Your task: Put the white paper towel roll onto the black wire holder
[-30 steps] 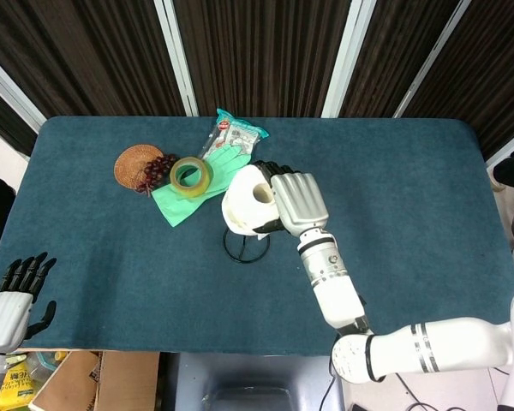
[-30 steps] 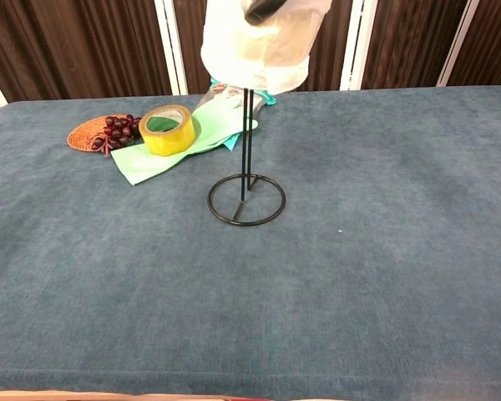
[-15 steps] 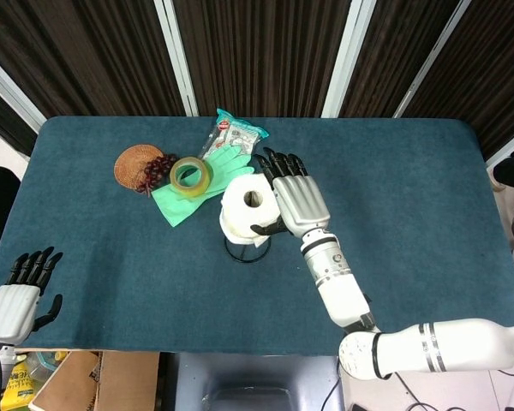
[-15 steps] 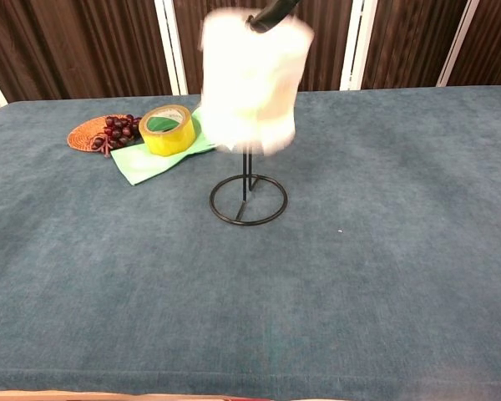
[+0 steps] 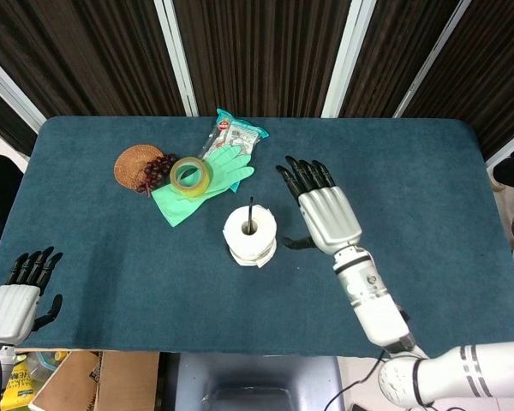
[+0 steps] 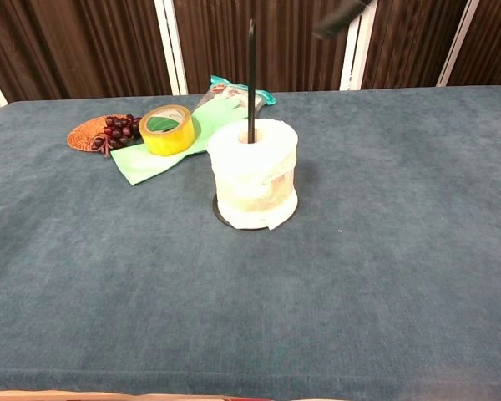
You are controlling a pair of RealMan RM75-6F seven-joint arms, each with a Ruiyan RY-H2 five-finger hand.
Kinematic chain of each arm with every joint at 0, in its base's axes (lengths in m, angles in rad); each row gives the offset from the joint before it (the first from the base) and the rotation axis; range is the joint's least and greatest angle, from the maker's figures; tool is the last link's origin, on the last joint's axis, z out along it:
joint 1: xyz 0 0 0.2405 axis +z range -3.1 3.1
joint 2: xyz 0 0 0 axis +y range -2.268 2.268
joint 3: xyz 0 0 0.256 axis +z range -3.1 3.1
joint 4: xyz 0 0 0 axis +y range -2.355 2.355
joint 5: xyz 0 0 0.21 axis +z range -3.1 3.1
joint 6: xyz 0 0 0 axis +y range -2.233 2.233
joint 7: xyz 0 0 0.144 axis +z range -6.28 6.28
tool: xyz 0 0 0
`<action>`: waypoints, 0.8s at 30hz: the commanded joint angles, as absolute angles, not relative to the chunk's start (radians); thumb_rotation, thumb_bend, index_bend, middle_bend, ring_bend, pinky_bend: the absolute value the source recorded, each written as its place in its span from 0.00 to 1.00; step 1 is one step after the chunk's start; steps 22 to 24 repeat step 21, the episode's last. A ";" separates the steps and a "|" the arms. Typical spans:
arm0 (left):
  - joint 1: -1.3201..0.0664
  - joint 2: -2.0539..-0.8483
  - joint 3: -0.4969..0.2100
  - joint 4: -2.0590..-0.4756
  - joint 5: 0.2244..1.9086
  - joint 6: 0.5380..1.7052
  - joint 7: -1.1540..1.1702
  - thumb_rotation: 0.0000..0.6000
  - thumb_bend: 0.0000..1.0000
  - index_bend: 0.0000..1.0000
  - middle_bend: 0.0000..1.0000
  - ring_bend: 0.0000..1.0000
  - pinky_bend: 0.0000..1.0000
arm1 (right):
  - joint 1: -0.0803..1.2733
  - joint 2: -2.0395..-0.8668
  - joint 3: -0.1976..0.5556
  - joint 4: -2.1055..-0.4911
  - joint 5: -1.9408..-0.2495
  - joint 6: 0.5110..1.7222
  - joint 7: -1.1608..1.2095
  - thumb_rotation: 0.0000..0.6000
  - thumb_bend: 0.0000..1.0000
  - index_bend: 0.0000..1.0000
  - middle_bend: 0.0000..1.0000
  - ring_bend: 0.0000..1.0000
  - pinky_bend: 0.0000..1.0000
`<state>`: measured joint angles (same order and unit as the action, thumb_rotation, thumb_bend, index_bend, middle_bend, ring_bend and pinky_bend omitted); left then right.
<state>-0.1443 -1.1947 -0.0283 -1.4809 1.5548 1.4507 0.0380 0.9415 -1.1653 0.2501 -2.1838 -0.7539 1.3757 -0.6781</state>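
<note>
The white paper towel roll [image 5: 249, 235] [image 6: 253, 174] sits upright at the bottom of the black wire holder. The holder's post [image 6: 250, 79] rises through the roll's core and its ring base [image 6: 220, 215] peeks out underneath. My right hand [image 5: 323, 210] hovers just right of the roll, fingers spread, holding nothing; only a dark fingertip [image 6: 341, 17] shows at the top of the chest view. My left hand [image 5: 17, 295] hangs open off the table's near left corner.
Behind and left of the roll lie a yellow tape roll [image 5: 191, 175] on green gloves [image 5: 207, 182], a snack packet [image 5: 233, 133], and grapes [image 5: 158, 169] on a woven coaster [image 5: 133, 163]. The teal table [image 5: 411, 197] spreads to the right.
The roll slid down the post to the base. My right hand let go of it and drew back to the right and up. The left hand barely moved.
</note>
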 commanded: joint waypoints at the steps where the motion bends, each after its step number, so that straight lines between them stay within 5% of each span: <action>1: -0.145 -1.195 -0.028 -1.481 1.555 1.451 0.038 1.00 0.50 0.00 0.00 0.00 0.05 | 0.630 -1.098 -0.117 -2.201 -1.278 1.529 -0.599 1.00 0.11 0.00 0.00 0.00 0.01; 3: -0.145 -1.195 -0.027 -1.481 1.554 1.451 0.038 1.00 0.50 0.00 0.00 0.00 0.05 | 0.521 -1.110 -0.224 -2.110 -1.415 1.586 -0.545 1.00 0.11 0.00 0.00 0.00 0.00; 7: -0.145 -1.195 -0.027 -1.481 1.554 1.452 0.038 1.00 0.50 0.00 0.00 0.00 0.05 | 0.354 -1.167 -0.300 -1.912 -1.510 1.691 -0.415 1.00 0.11 0.00 0.00 0.00 0.00; 11: -0.146 -1.195 -0.026 -1.481 1.553 1.453 0.038 1.00 0.50 0.00 0.00 0.00 0.05 | 0.218 -1.254 -0.264 -1.708 -1.460 1.776 -0.346 1.00 0.11 0.00 0.00 0.00 0.00; 24: -0.147 -1.195 -0.024 -1.481 1.552 1.454 0.038 1.00 0.50 0.00 0.00 0.00 0.05 | 0.179 -1.228 -0.218 -1.676 -1.489 1.692 -0.229 1.00 0.11 0.00 0.00 0.00 0.00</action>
